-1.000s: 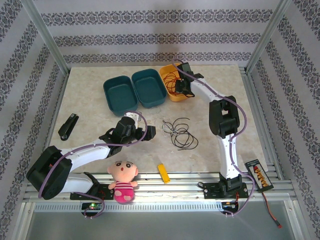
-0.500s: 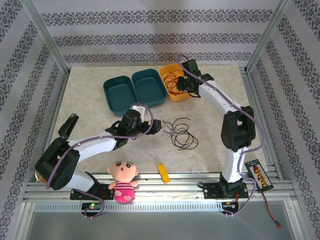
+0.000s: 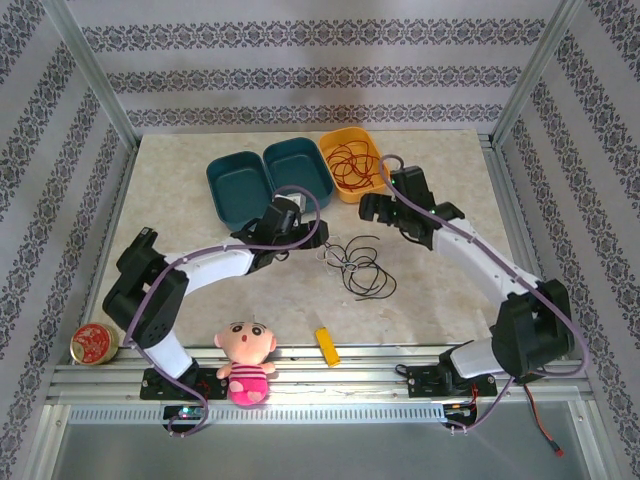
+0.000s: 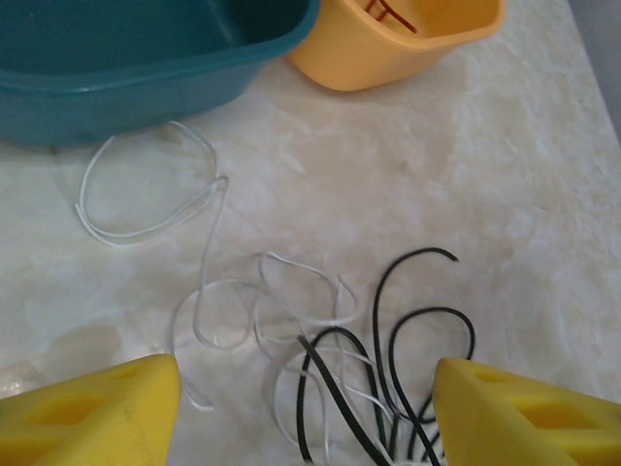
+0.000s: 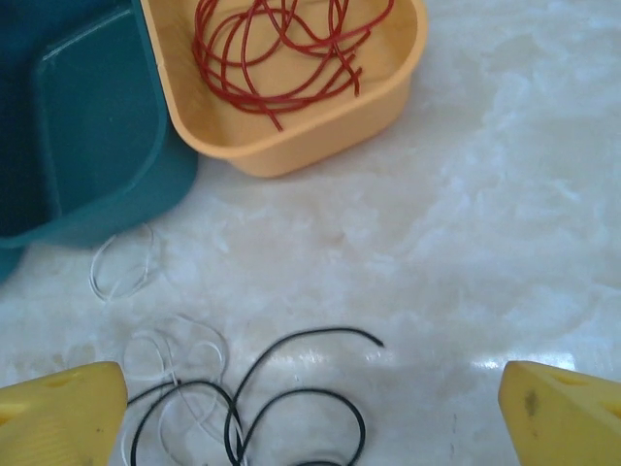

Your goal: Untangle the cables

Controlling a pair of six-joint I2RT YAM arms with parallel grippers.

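A loose tangle of black and white cables (image 3: pixel 358 268) lies on the marble table mid-field. In the left wrist view the black loops (image 4: pixel 417 330) cross the thin white loops (image 4: pixel 223 291). My left gripper (image 3: pixel 312 240) (image 4: pixel 309 417) hovers at the tangle's left edge, open, straddling the strands without pinching any. Red cables (image 3: pixel 352 163) (image 5: pixel 281 49) lie coiled inside the orange bin (image 3: pixel 372 186) (image 5: pixel 388 97). My right gripper (image 3: pixel 373 208) (image 5: pixel 310 417) hangs just in front of that bin, wide open and holding nothing, with a black loop (image 5: pixel 291 398) below it.
Two teal bins (image 3: pixel 240 190) (image 3: pixel 298 172) stand side by side left of the orange one. A doll (image 3: pixel 245 360), a yellow block (image 3: pixel 326 346) and a red tin (image 3: pixel 92 343) sit along the near edge. Metal rails frame the table.
My right gripper drew back from the orange bin toward the table's middle and opened, leaving the red cables inside. My left arm swung right up to the tangle, its jaws narrowing somewhat.
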